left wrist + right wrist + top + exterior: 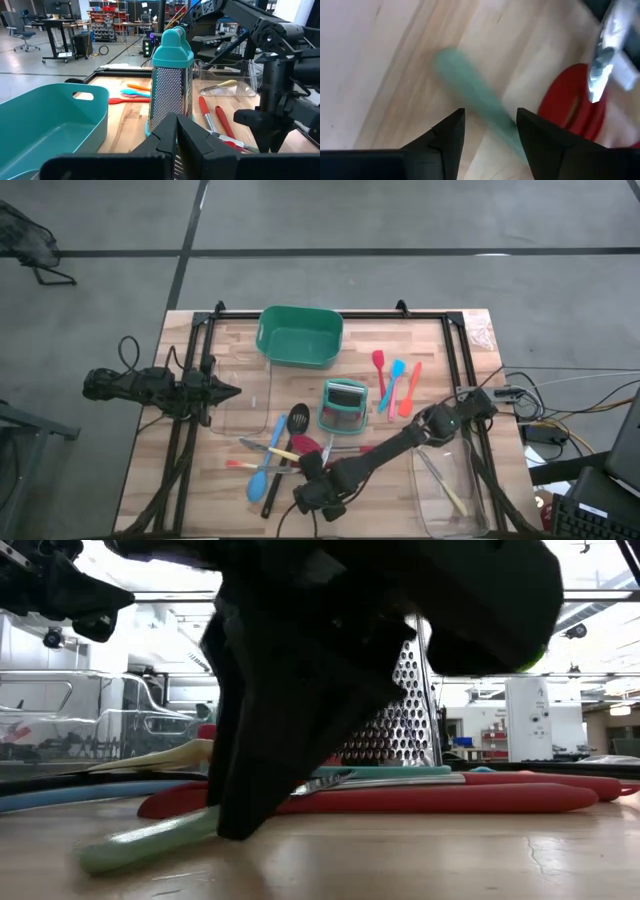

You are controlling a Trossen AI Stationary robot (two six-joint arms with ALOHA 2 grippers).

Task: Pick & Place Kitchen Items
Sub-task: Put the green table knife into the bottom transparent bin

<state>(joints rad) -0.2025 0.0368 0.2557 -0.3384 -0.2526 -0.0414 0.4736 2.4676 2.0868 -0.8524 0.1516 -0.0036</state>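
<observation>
My right gripper (312, 485) is low over the near middle of the table, open. In its wrist view (490, 117) the two fingers stand on either side of a pale green utensil handle (470, 95) that lies flat on the wood. The handle also shows in the low view (150, 840). A red spoon bowl (575, 105) lies beside it. A blue spoon (265, 470), a black slotted spoon (287, 445) and red-handled tools (400, 800) lie in the same pile. Four small spatulas (397, 385) lie to the right of the grater. My left gripper (230, 391) is shut and empty at the table's left.
A teal box grater (345, 405) stands upright mid-table. A green tub (300, 335) is at the far middle. One clear tray (250, 405) lies left of the grater. Another clear tray (450, 480), at the near right, holds a pale-handled tool.
</observation>
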